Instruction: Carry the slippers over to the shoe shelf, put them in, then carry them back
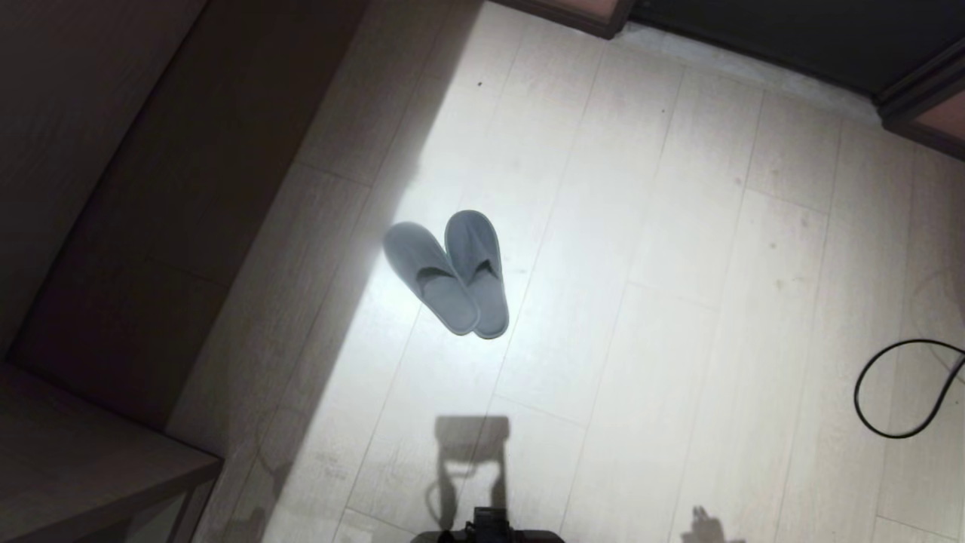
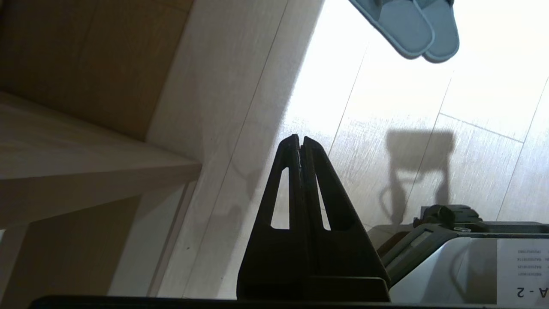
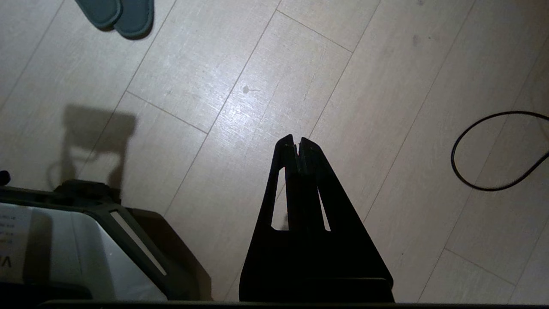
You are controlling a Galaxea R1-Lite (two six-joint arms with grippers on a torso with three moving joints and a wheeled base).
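Two slippers (image 1: 446,271) lie side by side, touching, on the pale plank floor (image 1: 678,302) in the head view, in a bright patch just beside the dark taupe unit (image 1: 151,226); a black cable (image 1: 905,392) loops well apart from the slippers. Left wrist view: the left gripper (image 2: 300,139) is clenched on nothing, above the floor, short of the slippers' heels. Right wrist view: the right gripper (image 3: 297,141) is likewise clenched and empty, between slippers and cable.
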